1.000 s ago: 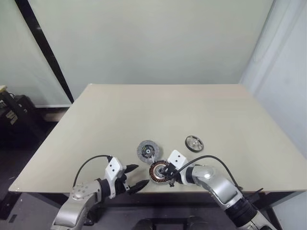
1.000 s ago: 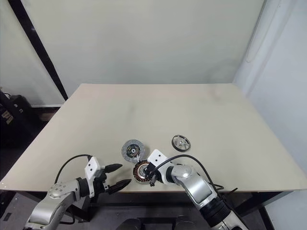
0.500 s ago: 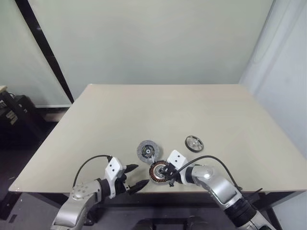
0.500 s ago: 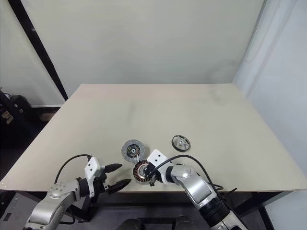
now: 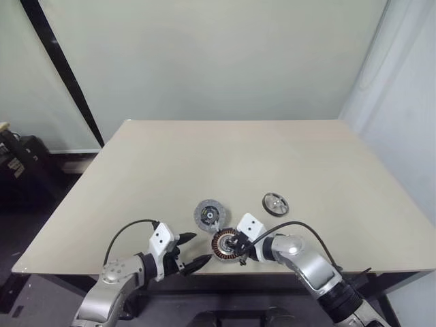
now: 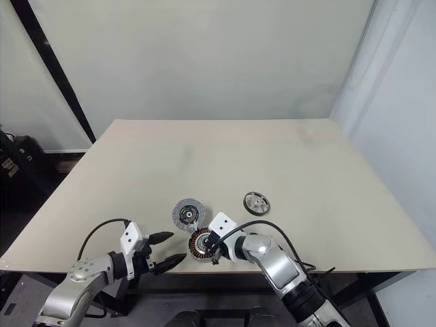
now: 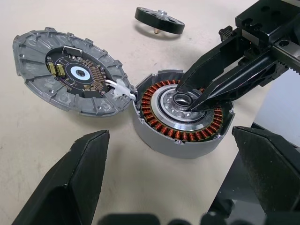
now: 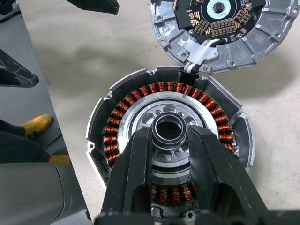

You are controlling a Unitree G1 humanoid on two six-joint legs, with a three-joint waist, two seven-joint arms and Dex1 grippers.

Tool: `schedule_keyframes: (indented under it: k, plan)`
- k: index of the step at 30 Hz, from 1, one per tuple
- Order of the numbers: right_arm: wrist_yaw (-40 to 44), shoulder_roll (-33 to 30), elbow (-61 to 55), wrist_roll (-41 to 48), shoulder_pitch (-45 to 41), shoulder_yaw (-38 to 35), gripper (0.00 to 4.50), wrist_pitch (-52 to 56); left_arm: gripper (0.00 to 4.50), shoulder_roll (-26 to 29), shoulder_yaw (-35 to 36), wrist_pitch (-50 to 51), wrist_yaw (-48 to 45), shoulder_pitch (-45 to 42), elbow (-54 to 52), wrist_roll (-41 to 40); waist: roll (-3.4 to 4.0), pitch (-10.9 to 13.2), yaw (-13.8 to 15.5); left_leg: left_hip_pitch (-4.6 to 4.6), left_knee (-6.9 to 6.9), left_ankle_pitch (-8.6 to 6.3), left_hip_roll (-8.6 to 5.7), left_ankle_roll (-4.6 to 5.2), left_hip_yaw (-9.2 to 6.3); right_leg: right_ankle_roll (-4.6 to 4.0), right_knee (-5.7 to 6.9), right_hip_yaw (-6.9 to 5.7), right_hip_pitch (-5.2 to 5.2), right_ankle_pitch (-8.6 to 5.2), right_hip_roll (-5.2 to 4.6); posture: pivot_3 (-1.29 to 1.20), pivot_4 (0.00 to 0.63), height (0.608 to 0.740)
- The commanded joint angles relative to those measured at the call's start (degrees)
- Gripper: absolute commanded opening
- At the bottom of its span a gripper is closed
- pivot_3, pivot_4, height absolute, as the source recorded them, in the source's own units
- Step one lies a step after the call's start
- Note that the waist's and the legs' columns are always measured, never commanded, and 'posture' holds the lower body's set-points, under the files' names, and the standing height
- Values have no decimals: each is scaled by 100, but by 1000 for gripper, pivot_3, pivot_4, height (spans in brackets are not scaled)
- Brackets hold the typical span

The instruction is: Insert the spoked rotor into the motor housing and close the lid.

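Spoked rotor (image 5: pixel 276 203): you see it lying flat on the desk (image 5: pixel 272 157), well apart from the housing, on the right.
Motor housing (image 7: pixel 183 115): it sits open near the desk's front edge, copper windings exposed.
Lid (image 7: pixel 72 77): lies inside-up just beside the housing, joined to it by a white connector.
Right end effector (image 8: pixel 168 136): your fingers are clenched on the housing's central hub ring.
Left end effector (image 5: pixel 193 251): released, jaws spread wide, hovering left of the housing without touching it.
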Motion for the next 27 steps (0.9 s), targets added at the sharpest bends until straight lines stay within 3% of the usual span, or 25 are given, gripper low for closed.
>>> schedule_keyframes:
  k: [1,5,14,21,24,27]
  plan:
    - [-7,16,23,-37,-28,-37,795,-4,4500,16,103,-117,13,-66,-133,10,0,0,0,0,0,0,0,0,0,0,0,0,0,0,0,0,0,740]
    - [1,4,32,-43,-29,-39,795,-3,4500,13,104,-132,9,-74,-110,10,0,0,0,0,0,0,0,0,0,0,0,0,0,0,0,0,0,740]
    - [20,-30,-182,-33,-11,-55,3866,83,4500,7,84,-129,19,-81,-118,12,1,0,1,-1,10,1,-1,0,-3,0,0,-1,5,0,0,0,0,740]
    - [99,-82,-769,214,14,-197,3866,504,4500,11,106,-140,28,-65,-106,8,1,0,1,-4,16,0,0,0,-2,0,2,0,1,0,-1,0,0,740]
    - [96,-142,-940,231,-21,-203,3249,662,4500,10,115,-131,38,-60,-114,0,1,-1,1,-6,12,0,-1,0,-2,0,3,0,-2,0,0,0,0,740]
    - [30,-135,-994,198,-83,-207,2218,804,4500,15,139,-120,47,-65,-97,-18,1,-1,1,-5,8,0,-1,0,-2,0,3,0,-3,0,0,0,0,740]
